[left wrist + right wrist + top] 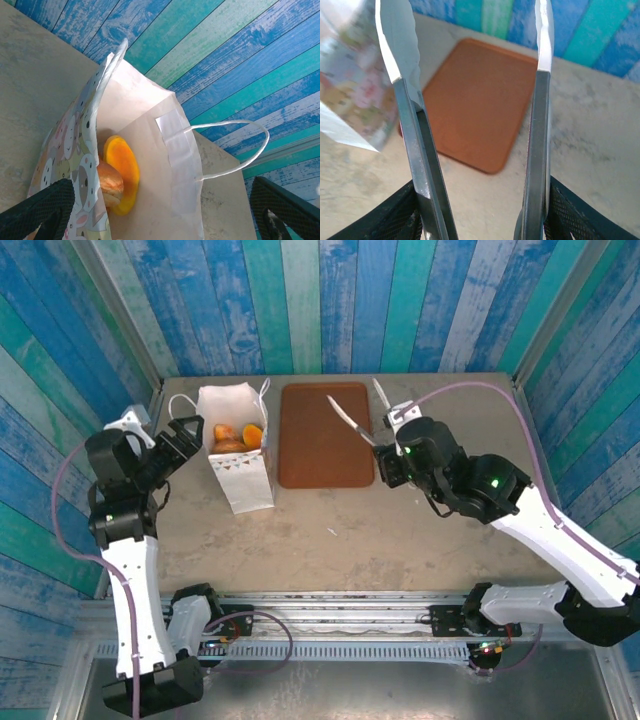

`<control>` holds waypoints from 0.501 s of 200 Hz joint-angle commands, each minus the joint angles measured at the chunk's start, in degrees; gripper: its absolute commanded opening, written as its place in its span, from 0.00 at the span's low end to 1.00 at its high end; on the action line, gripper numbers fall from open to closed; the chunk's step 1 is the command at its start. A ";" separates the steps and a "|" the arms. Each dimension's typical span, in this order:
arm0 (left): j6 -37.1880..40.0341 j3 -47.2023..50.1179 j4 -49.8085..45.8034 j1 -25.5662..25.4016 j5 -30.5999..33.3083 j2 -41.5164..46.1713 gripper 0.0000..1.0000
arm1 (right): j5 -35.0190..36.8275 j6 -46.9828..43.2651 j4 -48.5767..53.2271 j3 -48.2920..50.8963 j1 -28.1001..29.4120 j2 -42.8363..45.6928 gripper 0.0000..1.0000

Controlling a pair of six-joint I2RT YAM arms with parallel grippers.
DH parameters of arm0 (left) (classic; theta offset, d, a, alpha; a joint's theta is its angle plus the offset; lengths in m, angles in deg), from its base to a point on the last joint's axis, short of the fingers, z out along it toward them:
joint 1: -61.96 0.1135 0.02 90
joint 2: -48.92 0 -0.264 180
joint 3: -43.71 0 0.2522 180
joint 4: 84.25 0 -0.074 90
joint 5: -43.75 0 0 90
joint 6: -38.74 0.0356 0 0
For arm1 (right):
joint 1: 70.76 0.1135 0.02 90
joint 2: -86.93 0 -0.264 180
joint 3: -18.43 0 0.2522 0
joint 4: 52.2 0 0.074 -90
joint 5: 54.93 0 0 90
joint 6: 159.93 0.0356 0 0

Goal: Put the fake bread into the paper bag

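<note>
The white paper bag [240, 475] stands upright at the back left of the table, its mouth open. Fake bread [238, 435] lies inside it; the left wrist view shows an orange-yellow disc-like bun [124, 170] and a brown roll [110, 182] against the bag's inner wall [150, 150]. My left gripper [188, 443] is open just left of the bag's rim, with its dark fingers [42, 212] set wide on either side of the bag's near wall and loop handle [240, 150]. My right gripper [352, 390] is part open and holds metal tongs, their long arms at the right edge of the brown board.
A flat brown rectangular board [324, 435] lies right of the bag, bare on top, and reappears in the right wrist view as the board [480, 100]. Blue and teal plank walls [330, 300] close in the table on three sides.
</note>
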 commanded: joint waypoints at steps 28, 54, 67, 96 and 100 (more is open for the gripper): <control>-0.67 1.23 -1.73 0.17 -0.10 1.65 0.94 | -5.32 2.58 -4.39 10.45 -4.99 -2.34 0.60; -0.46 1.77 -1.84 0.17 0.46 1.71 0.94 | -7.03 2.73 -7.55 11.70 -5.86 -7.30 0.60; 0.03 1.73 -2.11 0.18 0.93 1.58 0.94 | -7.50 2.43 -8.47 11.31 -6.06 -10.56 0.60; 1.41 1.12 -2.82 0.15 1.59 0.97 0.94 | -10.17 2.19 -9.57 9.06 -6.60 -18.63 0.60; 1.47 1.00 -3.02 0.17 1.59 0.86 0.94 | -10.20 2.34 -9.82 8.77 -6.62 -19.65 0.60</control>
